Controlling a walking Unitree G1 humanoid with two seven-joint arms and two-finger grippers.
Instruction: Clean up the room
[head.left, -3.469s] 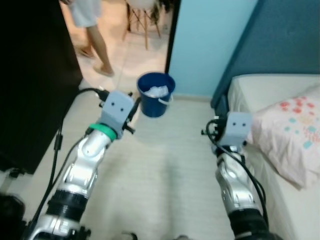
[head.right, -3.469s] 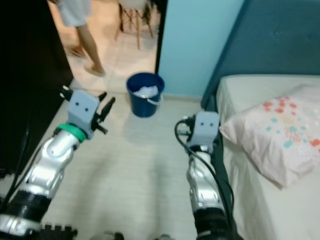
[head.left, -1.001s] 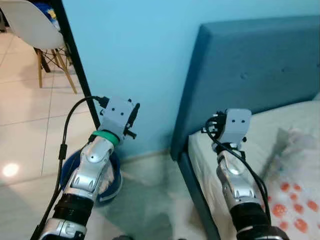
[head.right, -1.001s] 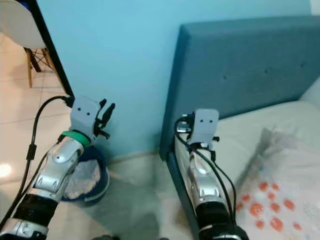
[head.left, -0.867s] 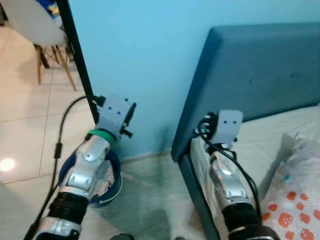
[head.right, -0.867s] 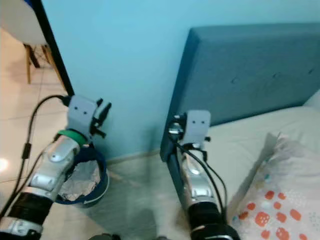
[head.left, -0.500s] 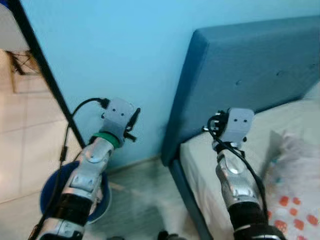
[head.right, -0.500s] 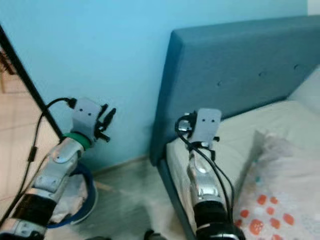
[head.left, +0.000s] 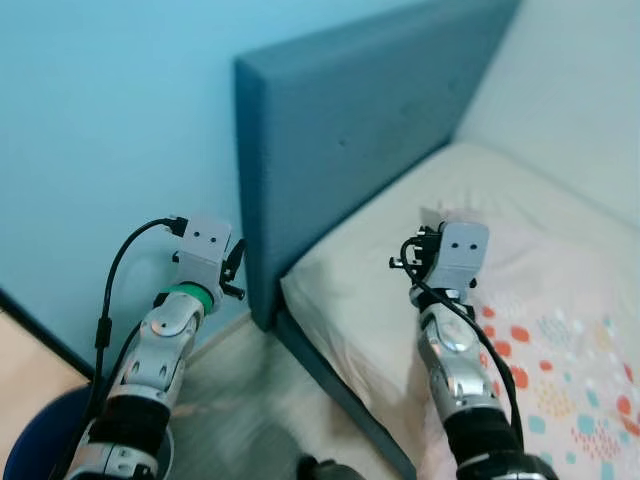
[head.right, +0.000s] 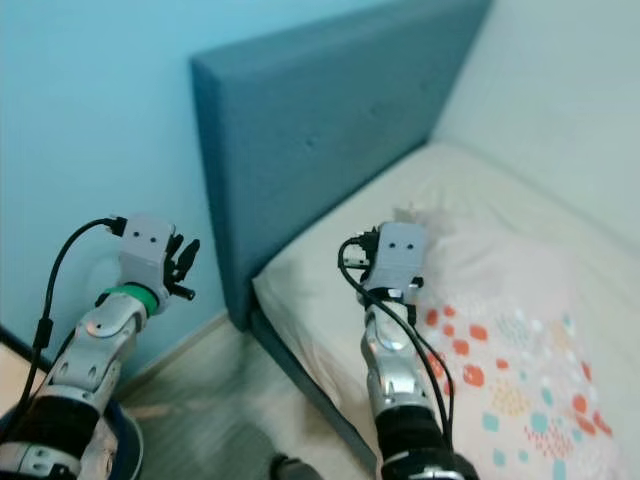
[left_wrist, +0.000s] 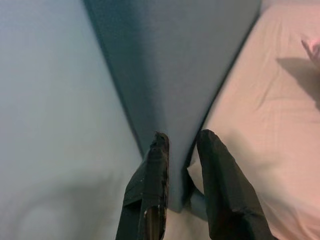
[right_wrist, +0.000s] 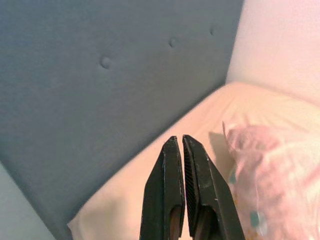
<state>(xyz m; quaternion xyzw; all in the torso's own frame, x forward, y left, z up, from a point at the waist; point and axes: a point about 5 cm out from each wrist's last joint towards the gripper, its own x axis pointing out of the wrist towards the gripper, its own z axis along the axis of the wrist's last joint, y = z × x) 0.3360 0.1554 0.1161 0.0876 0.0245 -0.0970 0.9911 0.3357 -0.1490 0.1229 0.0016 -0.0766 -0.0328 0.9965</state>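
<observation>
— Where are the hands?
— Both raised and empty. The left hand (left_wrist: 180, 150) is beside the blue wall (head.left: 90, 130), fingers a little apart, aimed at the edge of the teal headboard (head.left: 340, 130). The right hand (right_wrist: 180, 142) hovers over the bed (head.left: 350, 300) with its fingers pressed together.
— What is there to tidy?
— A patterned pillow (head.left: 560, 350) lies on the mattress just right of the right arm. A blue bucket (head.left: 40, 440) sits on the floor at the lower left, below the left arm.
</observation>
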